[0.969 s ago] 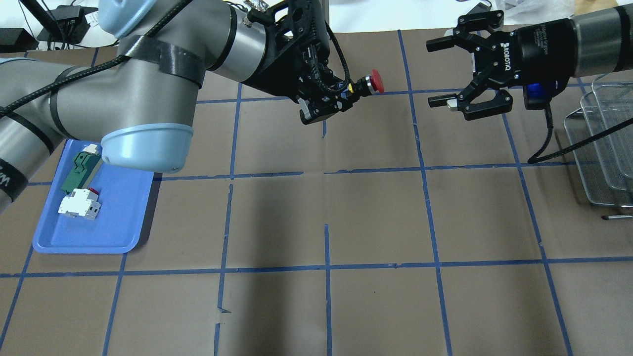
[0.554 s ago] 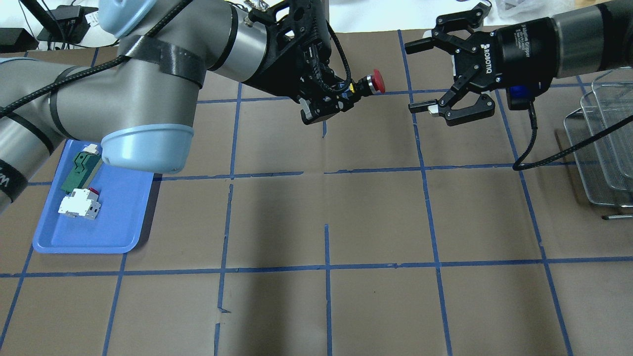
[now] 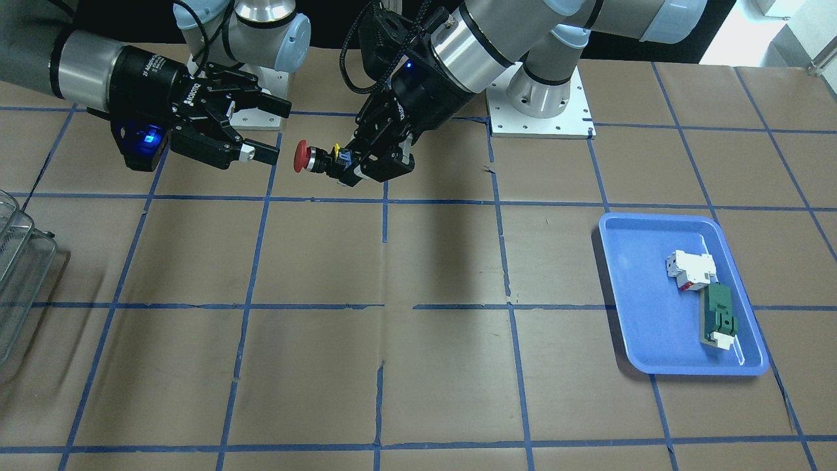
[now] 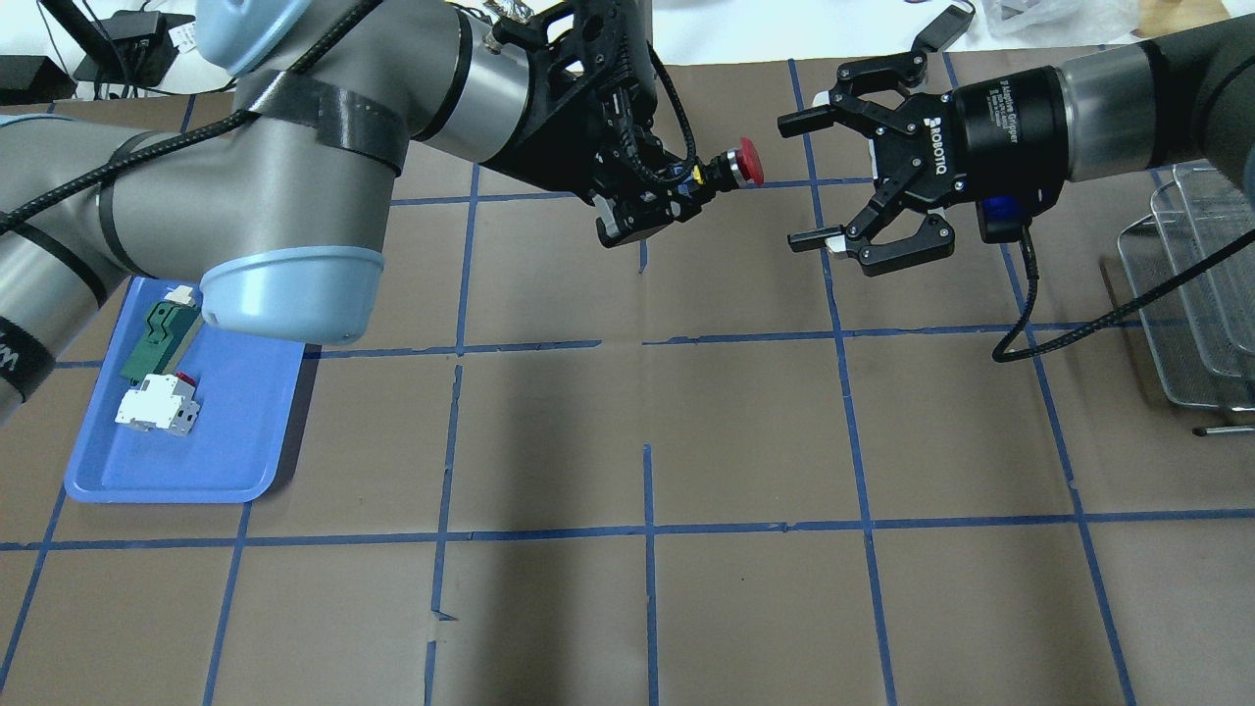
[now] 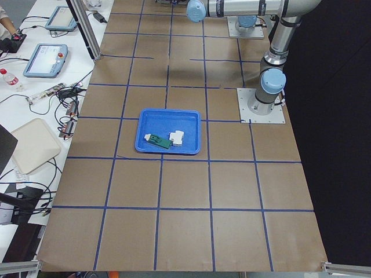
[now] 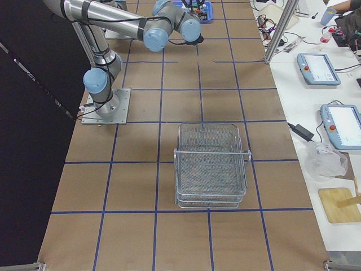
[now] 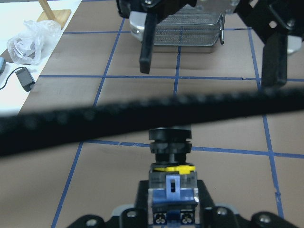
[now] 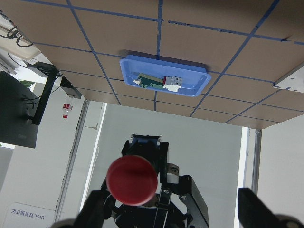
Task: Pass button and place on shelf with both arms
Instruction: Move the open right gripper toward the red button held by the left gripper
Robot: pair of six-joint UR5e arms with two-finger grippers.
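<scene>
Red-capped button (image 4: 733,169) clamped in left pincer (image 4: 677,191), just ahead of right pincer (image 4: 790,181), spread wide. Off-centre closing risks knocking it loose.

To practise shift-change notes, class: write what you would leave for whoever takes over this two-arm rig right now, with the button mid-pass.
Left gripper: shut on the button, held above the table, red cap pointing at the right gripper.
Right gripper: open, jaws spread, facing the cap, a gap short of it, no contact.
Shelf: at the table's end on the robot's right.
Done: button lifted and presented.
Left: the right gripper takes the button, the left lets go, and the right places it on the shelf.
</scene>
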